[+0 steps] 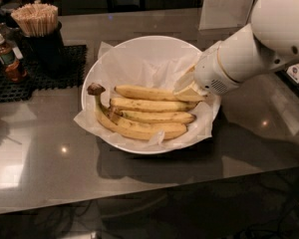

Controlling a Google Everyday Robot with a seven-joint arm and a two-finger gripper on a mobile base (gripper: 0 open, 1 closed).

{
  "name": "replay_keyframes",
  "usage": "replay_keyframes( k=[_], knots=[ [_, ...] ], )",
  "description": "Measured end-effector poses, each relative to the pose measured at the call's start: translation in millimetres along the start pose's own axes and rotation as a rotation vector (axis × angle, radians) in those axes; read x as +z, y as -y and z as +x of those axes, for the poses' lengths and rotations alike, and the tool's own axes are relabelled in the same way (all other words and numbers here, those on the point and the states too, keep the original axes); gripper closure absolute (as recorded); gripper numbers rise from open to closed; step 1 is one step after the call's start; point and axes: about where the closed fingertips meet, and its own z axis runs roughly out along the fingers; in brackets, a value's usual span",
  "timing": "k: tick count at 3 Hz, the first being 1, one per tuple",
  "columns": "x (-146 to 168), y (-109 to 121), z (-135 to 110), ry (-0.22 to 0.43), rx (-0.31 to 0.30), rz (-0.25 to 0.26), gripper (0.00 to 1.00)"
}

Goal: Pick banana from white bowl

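Observation:
The white bowl (139,51), wide, shallow and lined with crinkled white paper, sits mid-counter and holds several yellow bananas. The banana (149,92) is the long, nearly straight one lying farthest back in the pile, its right end under my gripper. My gripper (189,89) reaches in from the right over the bowl's right rim and sits on that end of the banana. A curved banana with a big dark stem knob (134,128) lies at the front. Two more bananas (154,111) lie between them.
A black cup of wooden stir sticks (39,29) and a small brown sauce bottle (7,59) stand on a black mesh mat (65,68) at the back left. A white card (224,4) stands behind the arm. The counter's front edge runs below the bowl.

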Motion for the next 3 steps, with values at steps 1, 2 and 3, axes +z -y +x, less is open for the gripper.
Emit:
replay_keyframes(
  k=[1,2,3],
  knots=[
    [-12.7,-4.3,-6.6,0.047,-0.037,0.009,1.00],
    [-44.6,-5.5,-27.2,0.108,-0.122,0.045,1.00],
    [-80.9,-9.1,-45.8,0.170,-0.203,0.090,1.00]
  ],
)
